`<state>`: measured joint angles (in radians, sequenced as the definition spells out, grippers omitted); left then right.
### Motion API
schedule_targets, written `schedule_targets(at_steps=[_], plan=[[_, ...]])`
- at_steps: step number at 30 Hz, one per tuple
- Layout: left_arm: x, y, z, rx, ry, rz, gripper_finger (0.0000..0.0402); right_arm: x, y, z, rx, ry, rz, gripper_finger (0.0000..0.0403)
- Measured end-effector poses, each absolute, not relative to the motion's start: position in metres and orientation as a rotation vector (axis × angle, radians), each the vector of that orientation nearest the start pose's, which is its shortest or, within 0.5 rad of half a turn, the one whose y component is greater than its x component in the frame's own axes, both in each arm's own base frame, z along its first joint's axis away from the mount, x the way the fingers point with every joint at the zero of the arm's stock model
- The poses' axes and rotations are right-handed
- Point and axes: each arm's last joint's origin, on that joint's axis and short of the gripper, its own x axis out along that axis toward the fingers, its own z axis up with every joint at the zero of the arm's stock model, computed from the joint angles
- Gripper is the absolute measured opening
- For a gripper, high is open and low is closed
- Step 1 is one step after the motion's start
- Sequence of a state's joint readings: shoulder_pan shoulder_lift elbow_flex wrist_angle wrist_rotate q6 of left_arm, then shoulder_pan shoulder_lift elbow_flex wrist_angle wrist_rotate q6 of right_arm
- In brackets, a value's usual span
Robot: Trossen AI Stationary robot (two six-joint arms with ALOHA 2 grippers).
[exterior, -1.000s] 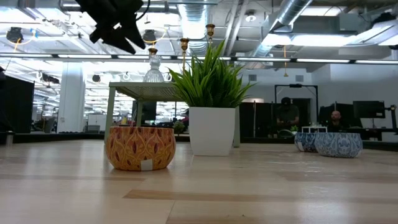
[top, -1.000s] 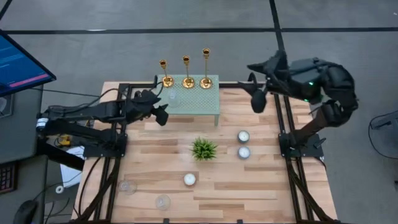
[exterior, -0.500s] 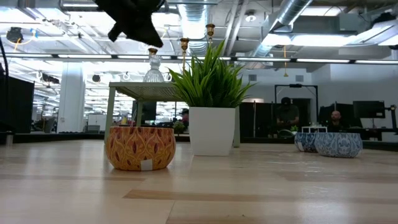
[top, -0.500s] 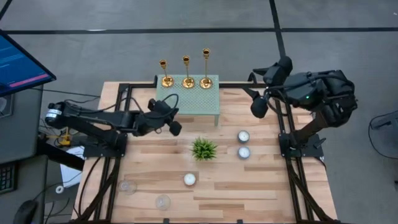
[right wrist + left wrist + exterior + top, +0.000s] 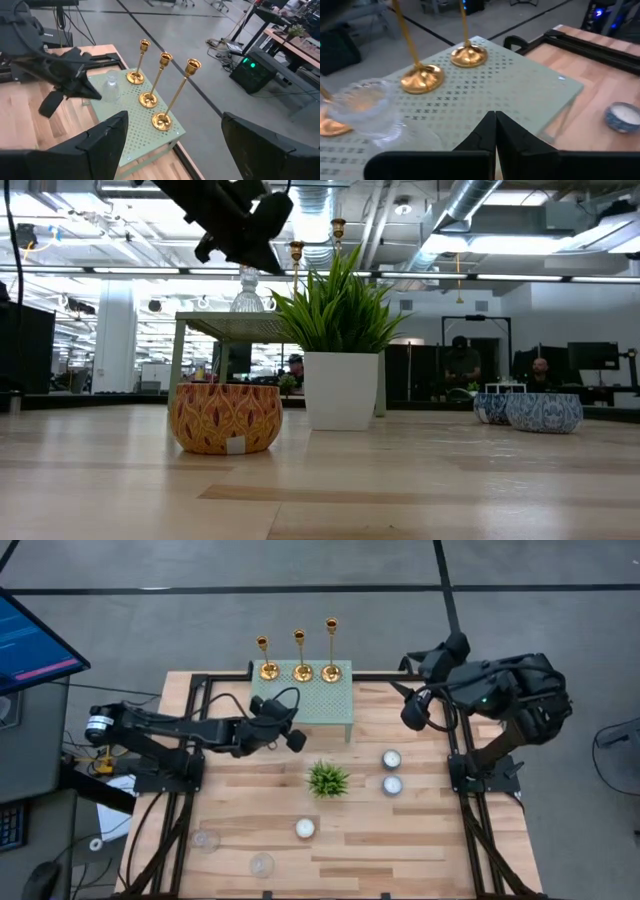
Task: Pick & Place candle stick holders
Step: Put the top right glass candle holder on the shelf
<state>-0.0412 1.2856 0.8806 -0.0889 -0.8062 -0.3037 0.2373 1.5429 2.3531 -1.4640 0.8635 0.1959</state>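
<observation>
Three gold candle stick holders [image 5: 267, 660] [image 5: 302, 658] [image 5: 331, 648] stand on their round bases along the far edge of a pale green perforated stand [image 5: 320, 705]. The right wrist view shows them as holders [image 5: 137, 62] [image 5: 155, 82] [image 5: 175, 95]. My left gripper [image 5: 295, 740] is shut and empty, above the table just near of the stand; its wrist view looks over the stand at three bases [image 5: 422, 79] [image 5: 468, 55]. A clear glass cup [image 5: 362, 107] sits on the stand. My right gripper [image 5: 412, 715] hangs open and empty, high beyond the stand's right end.
A small potted plant [image 5: 328, 778] stands mid-table. Tealights lie at the right [image 5: 391, 758] [image 5: 392, 784] and near the front [image 5: 305, 828]. Two glass cups [image 5: 205, 838] [image 5: 262, 863] sit front left. A monitor [image 5: 30, 640] stands off the left edge.
My left gripper has swung from the stand's left end toward the table's right edge, passing along the stand's near side and sinking a little, and its fingers have shut on nothing. My right gripper has turned at the wrist, staying open.
</observation>
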Motion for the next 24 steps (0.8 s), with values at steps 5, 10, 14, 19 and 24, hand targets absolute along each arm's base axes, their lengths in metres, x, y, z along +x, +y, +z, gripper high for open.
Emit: schedule_targets(at_steps=[5, 10, 14, 19, 24], plan=[[0.267, 0.015, 0.279, -0.031, 0.337, 0.84, 0.0002, 0.205, 0.03, 0.533, -0.169, 0.51, -0.639, 0.0311], [0.255, 0.023, 0.274, -0.028, 0.349, 0.86, 0.0002, 0.204, 0.034, 0.532, -0.175, 0.512, -0.624, 0.0311], [0.246, 0.029, 0.272, -0.04, 0.344, 0.872, 0.0002, 0.204, 0.035, 0.532, -0.176, 0.512, -0.62, 0.0311], [0.237, 0.037, 0.266, -0.052, 0.36, 0.877, 0.0002, 0.204, 0.034, 0.532, -0.176, 0.512, -0.62, 0.0311], [0.236, 0.042, 0.265, -0.037, 0.37, 0.888, 0.0002, 0.204, 0.034, 0.532, -0.177, 0.512, -0.621, 0.0311]])
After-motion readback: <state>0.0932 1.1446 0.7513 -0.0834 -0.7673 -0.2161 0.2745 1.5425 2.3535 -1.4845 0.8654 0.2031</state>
